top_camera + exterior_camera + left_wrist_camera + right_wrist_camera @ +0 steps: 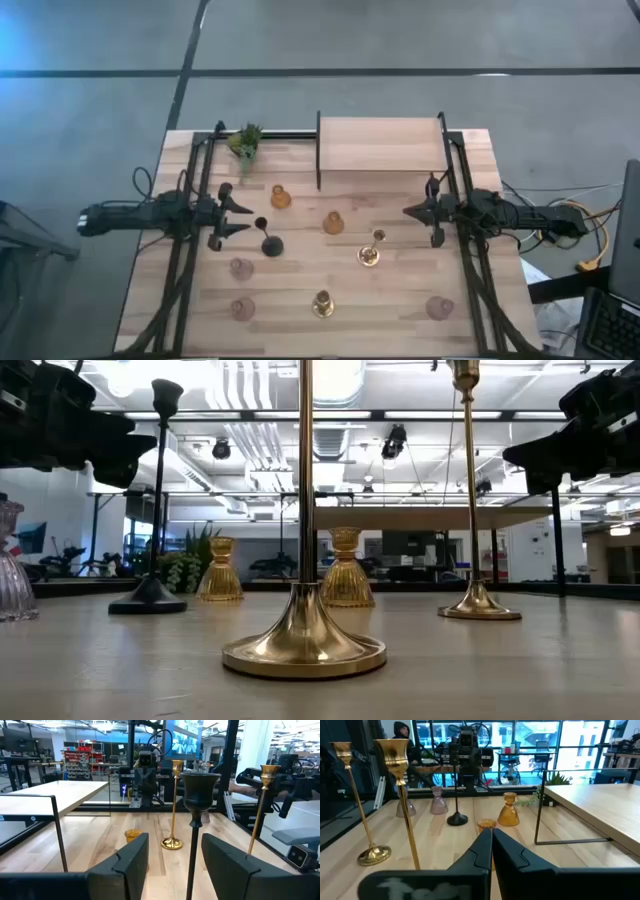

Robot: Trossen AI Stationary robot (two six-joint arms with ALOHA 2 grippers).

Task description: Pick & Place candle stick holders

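On the table (400, 300): 2 tall gold holders (369, 255), 1 black stemmed holder (271, 245), 2 amber glass holders (333, 222), 3 pink glass holders (240, 267), 1 green plant (244, 142). All 8 holders in front of the raised wooden shelf (380, 150). Left gripper (240, 216) part open, just left of the black holder, clear of it. Right gripper (412, 211) pinched closed, empty, below the shelf's right end.

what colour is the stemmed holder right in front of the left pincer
Black, cup and stem alike. The stemmed holder shows best in the left wrist view.
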